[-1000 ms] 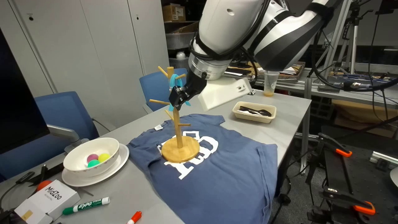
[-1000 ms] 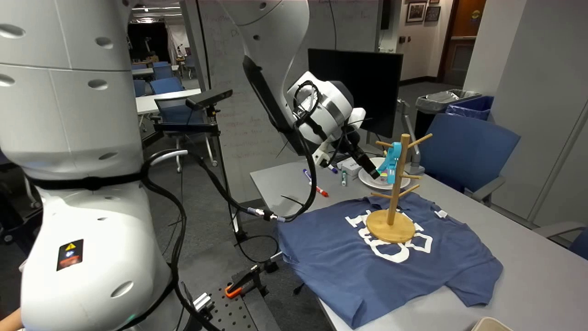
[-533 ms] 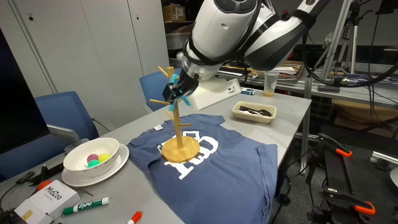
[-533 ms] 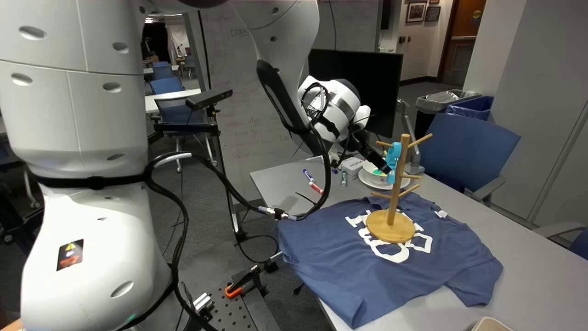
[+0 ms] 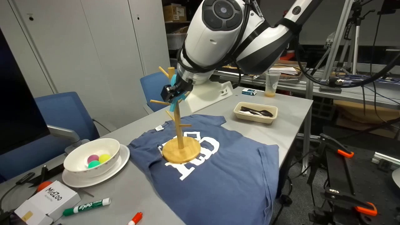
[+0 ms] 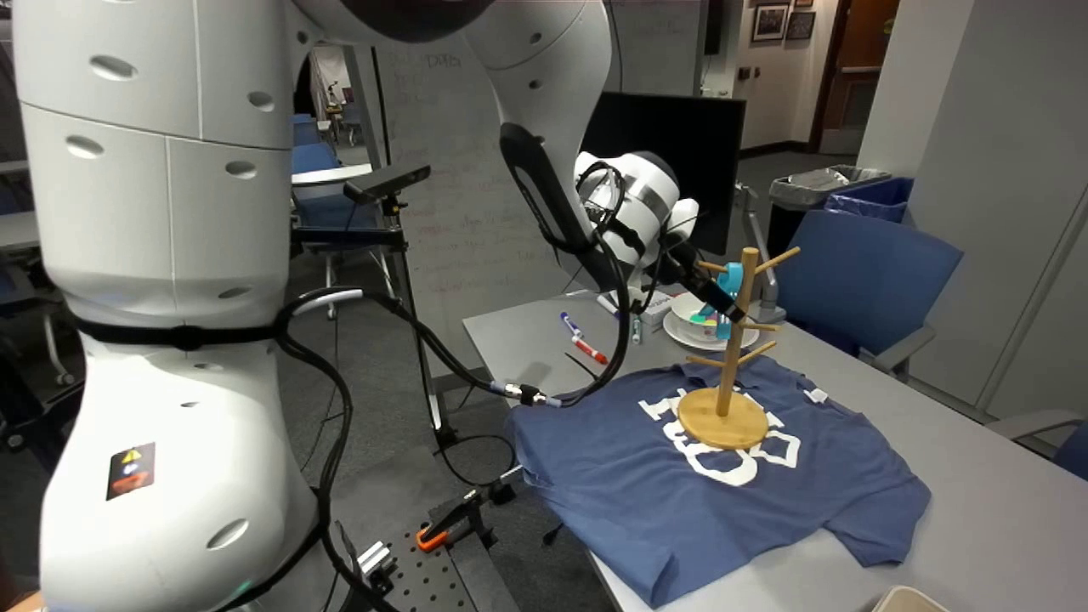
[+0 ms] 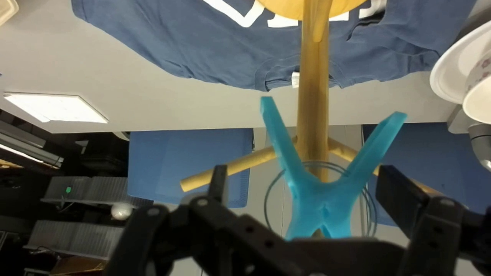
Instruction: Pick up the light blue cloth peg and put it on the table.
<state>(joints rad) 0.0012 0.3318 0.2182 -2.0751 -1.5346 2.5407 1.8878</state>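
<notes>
- Only my wrist view shows my gripper parted wide, the peg between its fingers, clear of both.
- In both exterior views the peg hangs on the stand, my gripper covering part.
- In an exterior view the whole tray sits on the table; my wrist view catches a corner.

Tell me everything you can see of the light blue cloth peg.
The light blue cloth peg looks like smooth plastic, roughly X-shaped, with two slim legs splayed apart and a thin grey wire looping around its middle. It hangs high on the wooden stand, legs downward, seemingly held by its upper end, which the pincer hides in the wrist view. The pincer is open, with gaps showing on both sides of the peg in that view, so it looks ungripped.
</notes>
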